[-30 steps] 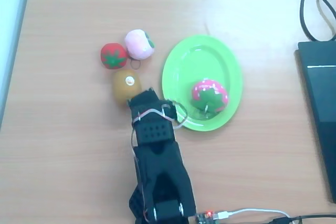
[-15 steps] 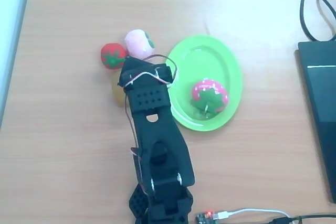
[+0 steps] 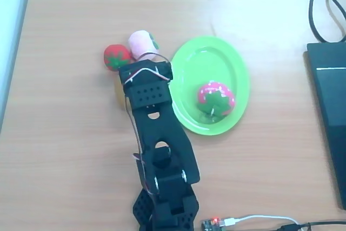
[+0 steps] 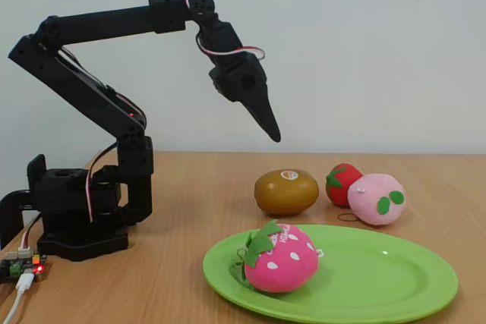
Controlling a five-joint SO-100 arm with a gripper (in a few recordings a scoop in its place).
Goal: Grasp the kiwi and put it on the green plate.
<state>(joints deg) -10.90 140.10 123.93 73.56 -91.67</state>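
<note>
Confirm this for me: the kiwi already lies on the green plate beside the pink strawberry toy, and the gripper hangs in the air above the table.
Not quite. The kiwi lies on the table, behind the green plate, next to the red tomato toy; the fixed view shows it. The rest holds: the pink strawberry toy is on the plate, and the gripper hangs in the air above the table.

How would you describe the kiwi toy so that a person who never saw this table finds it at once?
Start at the bright lime-green oval plastic plate at the front of the wooden table in the fixed view. Behind it three plush fruits lie in a row. The kiwi is the left one: brown, egg-shaped, with a white spot on top, beside the red plush tomato and the pink plush peach.
</note>
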